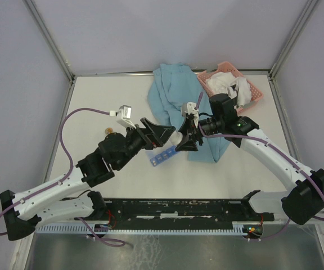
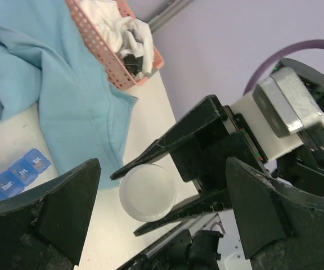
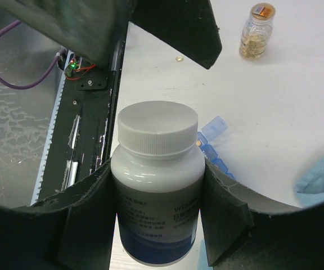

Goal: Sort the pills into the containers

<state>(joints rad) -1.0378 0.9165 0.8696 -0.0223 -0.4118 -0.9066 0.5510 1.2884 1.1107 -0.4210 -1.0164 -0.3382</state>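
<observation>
Right claw [image 3: 161, 169] is nearest in its wrist view, fingers clamped on the sides of a white vitamin bottle [image 3: 157, 219] with the screw cap [image 3: 157, 128] on. Left claw [image 2: 163, 185] is spread wide with nothing in it. It faces the cap end-on, close but not touching.

Below and between the two claws, the blue organiser strip [image 1: 163, 156] lies on the table [image 1: 224, 185], just beside the edge of the blue cloth [image 1: 170, 93]. Its end lid stands open, and at least one small tan pill can be seen in that end compartment. The contents of the others cannot be told.

Tan pills [image 3: 252, 49] sit in a small glass vial [image 3: 257, 25] standing to the left, well apart from the strip. One loose pellet [image 3: 179, 58] lies on the bare table between them. The pink basket [image 1: 246, 84], far right, holds white cloth.

Progress looks under way. At least one pill is in the end compartment, though how many others are filled cannot be told, and the bottle is unopened. Uncapping, opening the other lids and the rest of the sorting are left.
</observation>
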